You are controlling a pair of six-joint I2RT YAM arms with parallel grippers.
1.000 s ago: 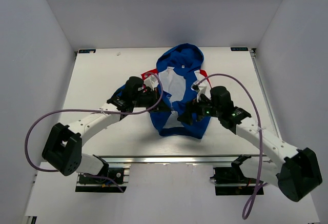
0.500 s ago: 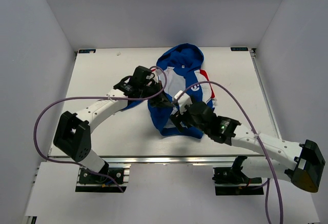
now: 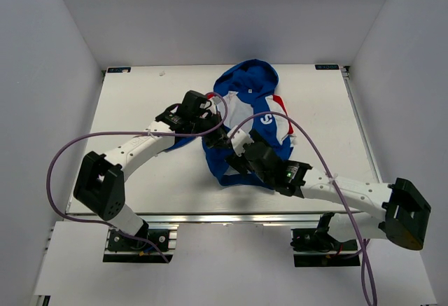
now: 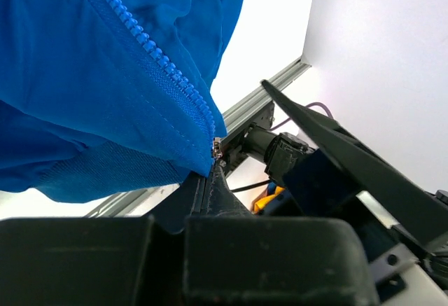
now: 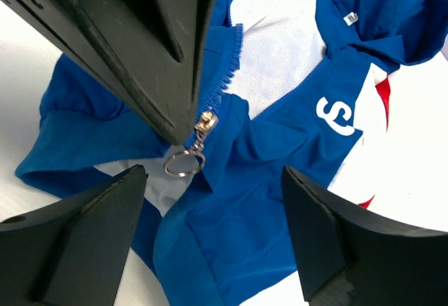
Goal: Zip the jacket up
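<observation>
My left tool (image 4: 213, 171) is clamped tight on the jacket (image 3: 249, 113), pinching the blue front edge right at the lower end of the zipper teeth (image 4: 150, 50). My right tool (image 5: 210, 176) is spread wide with nothing between its fingers (image 5: 84, 243). It hovers just above the slider (image 5: 205, 122) and its ring pull (image 5: 183, 163), close beside the left tool's tips. The jacket lies mid-bench (image 3: 140, 96), hood (image 3: 246, 78) toward the far edge, front partly open on white lining (image 5: 280, 54).
</observation>
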